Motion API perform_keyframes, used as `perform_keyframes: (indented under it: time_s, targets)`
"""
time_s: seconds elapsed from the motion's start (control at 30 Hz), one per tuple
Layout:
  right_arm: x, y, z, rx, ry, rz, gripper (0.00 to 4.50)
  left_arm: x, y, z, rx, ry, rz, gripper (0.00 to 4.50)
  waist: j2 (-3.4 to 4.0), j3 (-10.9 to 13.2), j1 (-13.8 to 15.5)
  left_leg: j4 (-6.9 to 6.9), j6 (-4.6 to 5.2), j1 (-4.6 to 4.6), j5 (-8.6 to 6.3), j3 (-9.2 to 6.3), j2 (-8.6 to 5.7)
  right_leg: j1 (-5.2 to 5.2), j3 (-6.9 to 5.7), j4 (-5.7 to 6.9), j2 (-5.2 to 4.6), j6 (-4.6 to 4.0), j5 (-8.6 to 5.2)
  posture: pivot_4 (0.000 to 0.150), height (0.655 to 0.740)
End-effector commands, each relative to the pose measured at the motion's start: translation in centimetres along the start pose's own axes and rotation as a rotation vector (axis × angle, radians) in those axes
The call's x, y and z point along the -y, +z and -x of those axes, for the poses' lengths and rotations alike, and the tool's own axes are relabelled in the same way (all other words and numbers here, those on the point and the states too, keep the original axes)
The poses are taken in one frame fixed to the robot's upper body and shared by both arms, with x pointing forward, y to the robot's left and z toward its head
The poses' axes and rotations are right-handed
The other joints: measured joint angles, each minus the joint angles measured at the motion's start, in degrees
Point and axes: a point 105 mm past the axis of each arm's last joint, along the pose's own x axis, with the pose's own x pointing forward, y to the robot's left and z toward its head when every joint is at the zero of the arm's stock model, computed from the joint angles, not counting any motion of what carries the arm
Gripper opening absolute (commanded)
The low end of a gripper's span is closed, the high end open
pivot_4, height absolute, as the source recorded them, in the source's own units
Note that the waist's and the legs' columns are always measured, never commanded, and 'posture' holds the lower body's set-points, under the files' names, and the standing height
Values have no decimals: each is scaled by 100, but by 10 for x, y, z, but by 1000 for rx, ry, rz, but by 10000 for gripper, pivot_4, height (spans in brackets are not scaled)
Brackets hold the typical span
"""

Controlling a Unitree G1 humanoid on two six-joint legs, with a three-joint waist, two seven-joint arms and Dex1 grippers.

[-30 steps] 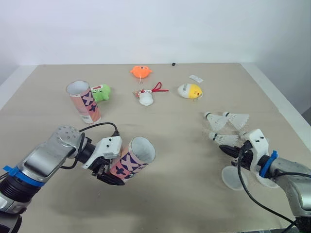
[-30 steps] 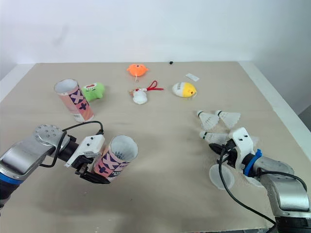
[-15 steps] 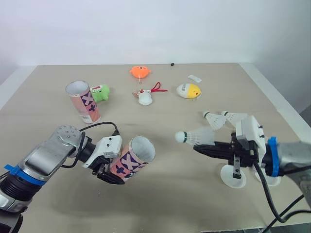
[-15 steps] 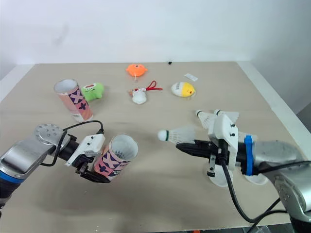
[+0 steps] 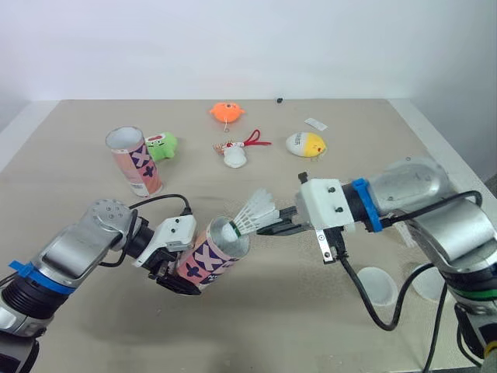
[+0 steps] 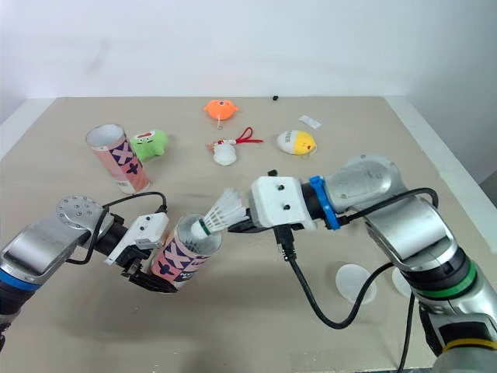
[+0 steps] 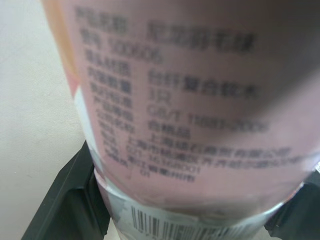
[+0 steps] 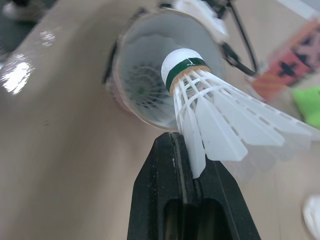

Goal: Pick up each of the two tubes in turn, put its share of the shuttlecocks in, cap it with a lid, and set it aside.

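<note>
The left gripper is clamping the lower end of 1 tube, its 2 fingers closed against the cardboard. It is holding the tube tilted off the table, with the open mouth facing up and toward the robot's right. The right gripper is pinching 1 shuttlecock by the edge of its feather skirt, fingers pressed nearly together, cork leading. The cork is sitting right at the rim of the mouth, just about entering. The shuttlecock's long axis is lying roughly along the tube's, running down and to the left from the right gripper. In the right wrist view the cork is showing a little off the centre of the opening. So the coming push, I'd judge, is going straight along that shared line, the right arm driving while the left is bracing. Deep inside the tube something white and ribbed is showing, probably 1 shuttlecock already in. Counting: 2 tubes, the 2nd tube standing upright well apart at the far left, just beside a green toy. There are 2 lids lying flat near the robot's right side, and 1 shuttlecock in the right gripper. Whether more are lying behind the right arm I cannot tell.
</note>
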Motion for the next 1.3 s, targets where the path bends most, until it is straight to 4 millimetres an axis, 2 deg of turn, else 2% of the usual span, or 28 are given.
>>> perform_keyframes:
  time_s: [0.03,0.07,0.1,0.17,0.3,0.4,0.53,0.57,0.6,0.63,0.67,0.7,0.77,0.8,0.83,0.93,1.3]
  targets:
    - [3,11,-2,8,55,78,151,-3,1,4,-6,33,-6,30798,0,0,-2,0,0,-2,0,1,0,-3,0,3,0,-1,1,1500,7323]
    - [2,14,-3,24,82,86,151,-3,2,4,-6,34,-6,30798,1,0,-4,0,0,-3,0,2,0,-7,2,6,0,-2,1,1500,7323]
    - [2,17,-4,38,106,92,6826,-3,2,4,-6,35,-7,30798,2,1,-3,0,0,-5,0,2,0,-10,2,10,0,-3,2,1500,7323]
    - [-2,26,-3,77,166,97,13974,-4,2,5,-6,36,-7,30798,1,1,-1,0,0,-5,1,-2,0,-10,-1,12,1,-7,2,1500,7323]
    - [-2,48,3,205,220,63,33206,-4,2,5,-7,39,-6,30798,2,1,-3,0,0,-5,1,-3,1,-10,-3,12,1,-9,2,1500,7323]
    - [0,59,10,319,248,-13,44787,-3,2,5,-8,37,-5,30798,3,2,0,0,-1,-5,2,-4,2,-11,-3,16,1,-12,4,1500,7323]
    - [9,56,22,381,203,-123,44787,-3,2,5,-6,36,-6,30798,2,2,-3,1,-1,-6,2,-8,1,-9,-7,15,-1,-14,3,1500,7323]
    - [19,49,20,361,144,-159,44787,-2,2,5,-7,36,-5,30798,2,2,-4,1,-1,-6,2,-8,1,-9,-7,15,0,-14,3,1500,7323]
    - [28,42,16,337,93,-193,42447,-2,2,5,-7,35,-3,30798,3,2,-8,1,-1,-6,2,-8,2,-10,-7,15,2,-14,3,1500,7323]
    - [35,36,11,320,55,-223,36261,-2,1,4,-7,34,-2,30798,5,3,-7,1,-1,-6,2,-10,4,-12,-9,18,7,-20,2,1500,7323]
    - [37,32,6,307,44,-238,36261,-2,1,4,-7,34,-2,30798,7,4,-6,1,0,-7,3,-10,4,-13,-8,19,7,-20,2,1500,7323]
    - [37,30,3,304,45,-244,30155,-2,1,4,-7,34,-2,30798,7,4,-12,1,-1,-10,3,-10,4,-16,-9,20,7,-20,2,1500,7323]
    - [35,26,-7,284,50,-242,23779,-3,2,4,-6,36,-3,30798,10,6,-10,1,-1,-15,3,-10,4,-21,-8,20,7,-20,2,1500,7323]
    - [36,24,-11,275,49,-239,17532,-3,2,4,-6,36,-4,30798,10,6,-8,1,-1,-16,3,-10,4,-21,-9,20,8,-20,2,1500,7323]
    - [37,23,-14,266,46,-232,14802,-3,2,4,-6,37,-5,30798,10,6,-7,1,-1,-19,3,-11,4,-23,-9,20,7,-19,2,1500,7323]
    - [35,23,-18,251,67,-205,519,-3,2,4,-5,40,-5,30798,10,6,-4,1,-1,-29,3,-12,2,-31,-9,20,4,-18,2,1500,7323]
    - [25,20,-37,157,242,-207,519,-4,2,5,-7,40,-5,30798,12,7,-6,2,-1,-30,4,-17,2,-32,-14,20,5,-20,2,1500,7323]
